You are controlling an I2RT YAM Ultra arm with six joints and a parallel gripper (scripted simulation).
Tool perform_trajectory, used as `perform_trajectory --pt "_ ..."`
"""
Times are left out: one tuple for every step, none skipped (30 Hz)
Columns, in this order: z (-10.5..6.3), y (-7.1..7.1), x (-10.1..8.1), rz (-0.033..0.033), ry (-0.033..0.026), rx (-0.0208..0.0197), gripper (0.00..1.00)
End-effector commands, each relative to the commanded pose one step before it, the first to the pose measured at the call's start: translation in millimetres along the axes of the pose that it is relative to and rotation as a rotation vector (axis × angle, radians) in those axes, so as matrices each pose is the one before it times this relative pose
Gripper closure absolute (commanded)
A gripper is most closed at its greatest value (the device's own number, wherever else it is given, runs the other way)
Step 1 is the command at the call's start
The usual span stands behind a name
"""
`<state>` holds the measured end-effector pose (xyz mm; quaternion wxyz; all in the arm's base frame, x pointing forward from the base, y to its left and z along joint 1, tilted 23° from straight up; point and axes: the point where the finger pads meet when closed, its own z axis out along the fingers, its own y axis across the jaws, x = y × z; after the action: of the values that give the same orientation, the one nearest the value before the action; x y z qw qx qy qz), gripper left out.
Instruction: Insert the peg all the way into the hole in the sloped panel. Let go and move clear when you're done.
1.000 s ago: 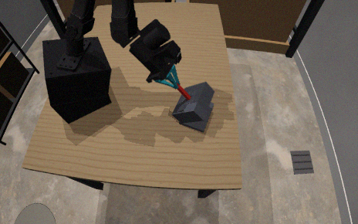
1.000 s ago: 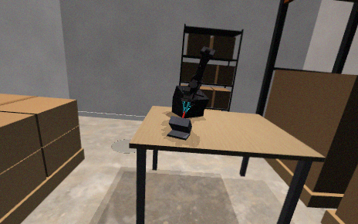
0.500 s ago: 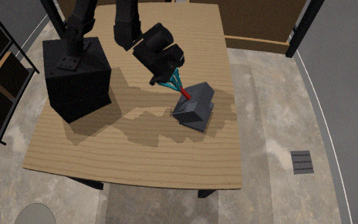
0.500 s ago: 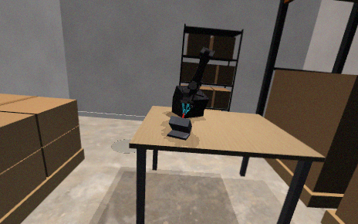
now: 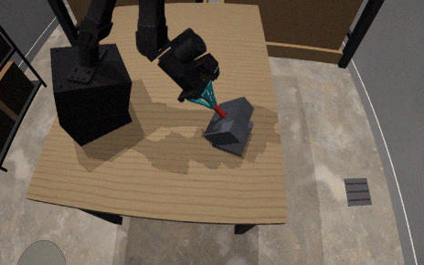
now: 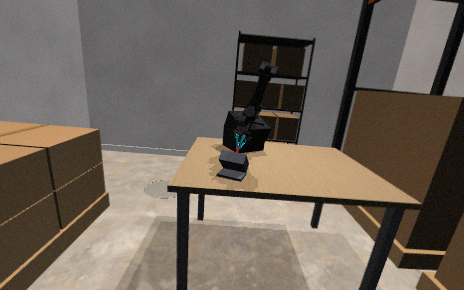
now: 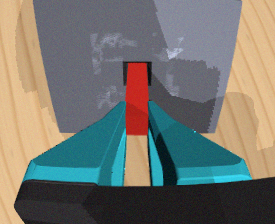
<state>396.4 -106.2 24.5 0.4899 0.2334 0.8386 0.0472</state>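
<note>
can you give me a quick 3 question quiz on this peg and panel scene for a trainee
1. True or false: the pincer is shut on the red peg.
2. Multiple choice: where is the peg's far tip in the wrist view? A) lying on the table B) at the dark hole in the grey sloped panel C) touching the black base block
3. Short answer: what colour are the fingers gripping the peg?

Key:
1. True
2. B; part of the red shaft is exposed between the fingers and the panel, so the peg is not fully in.
3. Teal
</note>
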Motion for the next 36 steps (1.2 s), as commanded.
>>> perform_trajectory --pt "-0.64 0.49 -4.04 -0.00045 -0.0114 -0.00158 0.89" --pt "0.0 0.0 0.0 0.0 0.0 0.0 0.77" --pt "0.0 0.0 0.0 0.0 0.0 0.0 0.66" --pt "0.0 0.0 0.0 0.0 0.0 0.0 0.55" --pt "0.0 0.0 0.0 0.0 0.0 0.0 0.43" --pt "0.0 0.0 0.0 0.0 0.0 0.0 0.32" --pt "0.0 0.0 0.0 0.0 0.0 0.0 0.21" --pt "0.0 0.0 0.0 0.0 0.0 0.0 0.09" --pt "0.0 0.0 0.0 0.0 0.0 0.0 0.0" --pt "0.0 0.0 0.0 0.0 0.0 0.0 0.0" --pt "0.0 0.0 0.0 0.0 0.0 0.0 0.0" --pt "0.0 0.0 0.0 0.0 0.0 0.0 0.0" --pt "0.0 0.0 0.0 0.0 0.0 0.0 0.0" --pt "0.0 0.0 0.0 0.0 0.0 0.0 0.0" --pt "0.0 0.0 0.0 0.0 0.0 0.0 0.0" --pt "0.0 0.0 0.0 0.0 0.0 0.0 0.0" --pt "-2.54 -0.27 1.13 0.00058 0.00417 0.00141 0.0" --pt "-1.5 -0.74 1.95 0.00086 0.00606 0.00205 0.0" --pt "-1.88 -0.71 0.63 0.00054 0.0026 0.00128 0.0" --pt "-2.22 -0.4 -0.63 0.00013 -0.00087 0.00031 0.0" --pt "-2.73 -0.1 -0.61 -0.00047 -0.00082 -0.00024 0.0" --pt "-3.09 0.35 -0.48 -0.00123 -0.00063 -0.00101 0.0" --pt "-3.23 0.25 -0.48 -0.00078 -0.00084 -0.00044 0.0" --pt "-3.25 0.16 -0.44 -0.00038 -0.00097 -0.00003 0.0" --pt "-3.26 0.15 -0.38 -0.0002 -0.00098 -0.00003 0.0" --pt "-3.27 0.14 -0.31 -0.00016 -0.00098 -0.00003 0.0" --pt "-3.27 0.12 -0.25 -0.00015 -0.00099 -0.00003 0.0" --pt "0.0 0.0 0.0 0.0 0.0 0.0 0.0" --pt "0.0 0.0 0.0 0.0 0.0 0.0 0.0" --pt "-3.28 -0.43 -0.34 0.00187 -0.00188 0.00301 0.0" --pt "-3.28 0.39 -0.04 -0.00104 -0.00051 -0.00171 0.0" --pt "-3.28 0.32 0.02 -0.00083 -0.00062 -0.00138 0.0" --pt "-3.28 0.07 0.01 -0.00021 -0.00102 -0.00002 0.0" --pt "-3.28 0.05 0.08 -0.00006 -0.00103 -0.00002 0.0" --pt "-3.28 0.04 0.15 -0.00006 -0.00104 -0.00002 0.0" --pt "-3.28 0.02 0.22 -0.00006 -0.00104 -0.00002 0.0"
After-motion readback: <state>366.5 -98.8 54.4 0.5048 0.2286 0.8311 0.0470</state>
